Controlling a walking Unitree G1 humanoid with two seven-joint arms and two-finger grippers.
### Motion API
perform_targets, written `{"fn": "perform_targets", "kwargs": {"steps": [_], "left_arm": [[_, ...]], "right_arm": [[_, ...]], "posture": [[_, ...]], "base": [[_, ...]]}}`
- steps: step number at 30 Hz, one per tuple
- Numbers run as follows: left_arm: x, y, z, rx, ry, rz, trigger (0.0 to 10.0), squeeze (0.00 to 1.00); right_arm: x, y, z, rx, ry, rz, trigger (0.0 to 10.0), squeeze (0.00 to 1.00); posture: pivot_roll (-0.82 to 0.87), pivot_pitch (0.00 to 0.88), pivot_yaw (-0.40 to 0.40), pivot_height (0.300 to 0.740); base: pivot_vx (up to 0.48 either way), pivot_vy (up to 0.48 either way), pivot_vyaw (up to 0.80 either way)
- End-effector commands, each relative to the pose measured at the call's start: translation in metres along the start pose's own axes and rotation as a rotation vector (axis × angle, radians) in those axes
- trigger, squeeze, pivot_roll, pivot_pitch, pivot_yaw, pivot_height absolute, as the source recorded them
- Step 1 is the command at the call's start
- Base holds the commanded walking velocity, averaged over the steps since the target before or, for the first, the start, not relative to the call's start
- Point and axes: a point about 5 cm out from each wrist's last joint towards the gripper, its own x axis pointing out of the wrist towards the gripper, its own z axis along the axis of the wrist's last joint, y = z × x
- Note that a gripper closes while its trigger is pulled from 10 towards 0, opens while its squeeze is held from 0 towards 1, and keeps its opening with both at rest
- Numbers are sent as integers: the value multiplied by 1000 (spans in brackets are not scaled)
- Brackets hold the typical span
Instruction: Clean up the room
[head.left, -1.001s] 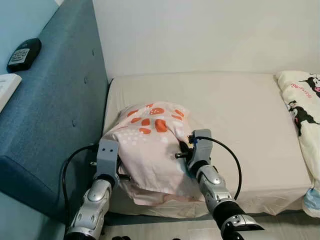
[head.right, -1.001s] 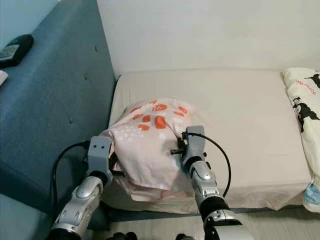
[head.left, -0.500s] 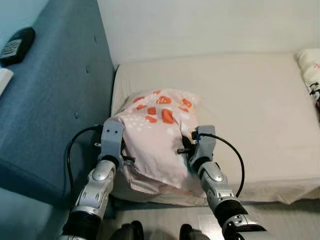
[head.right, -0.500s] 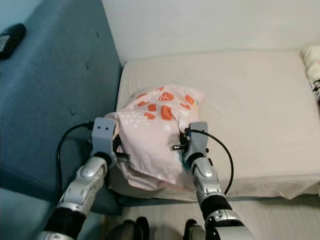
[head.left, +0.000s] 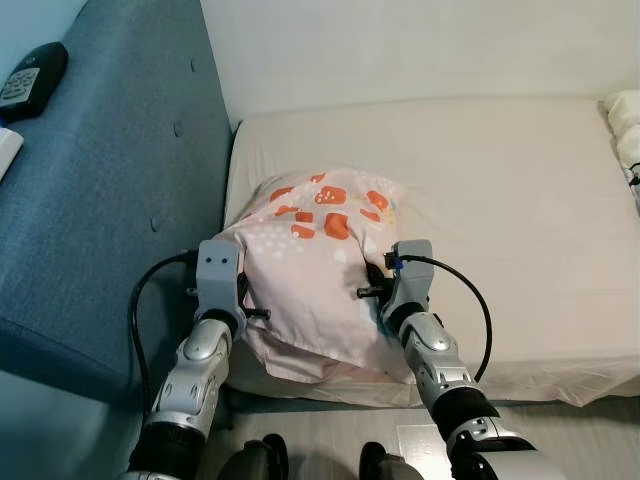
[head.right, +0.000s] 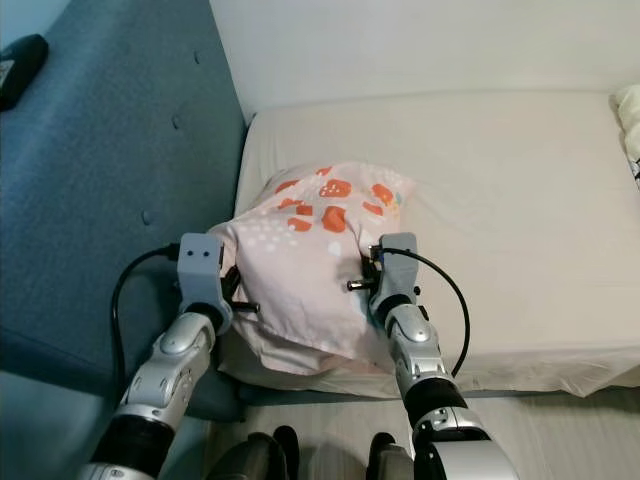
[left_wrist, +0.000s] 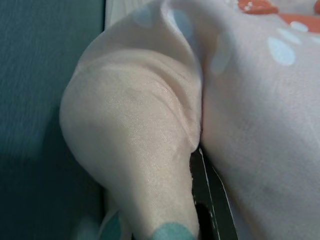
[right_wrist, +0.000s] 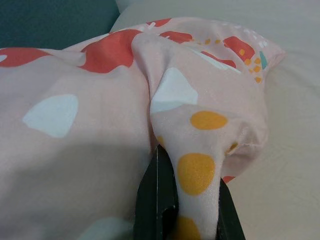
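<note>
A pale pink pillow with orange and white patches lies bunched over the near left corner of the bed. Both arms reach into it from the front. My left gripper is at the pillow's left side, shut on a fold of the fabric; one black finger shows under the cloth. At the pillow's right side my right gripper is shut on a pinched ridge of fabric with orange dots. Both sets of fingertips are buried in the cloth in the eye views.
A blue padded headboard runs along the left of the bed, with a black device on top. A white printed blanket lies at the bed's far right. A white wall stands behind. My feet are at the bed's front edge.
The camera has shifted, so the bed sits further right and the blanket is nearly out of frame. Both grippers stay shut on the pillow at the same corner.
</note>
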Motion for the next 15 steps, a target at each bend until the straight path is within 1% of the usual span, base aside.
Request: {"fn": "perform_targets", "kwargs": {"steps": [1,5,8,13,15], "left_arm": [[-4,0,-4,-7,12,-5,10000,0],[-6,1,-5,-6,15,-3,10000,0],[-6,2,-3,-3,13,0,10000,0],[-6,0,-2,0,12,-9,10000,0],[-6,-1,-2,0,14,-12,10000,0]], "right_arm": [[1,6,-1,13,2,17,10000,0],[0,7,-2,18,6,20,10000,0],[0,7,-2,26,8,21,10000,0],[0,6,-1,27,7,15,10000,0],[0,5,-1,27,6,14,10000,0]], "posture": [[71,313,17,740],[73,313,16,740],[75,312,18,720],[77,310,23,695],[78,309,24,690]], "base": [[0,0,0],[0,0,0],[0,0,0],[0,0,0],[0,0,0]]}}
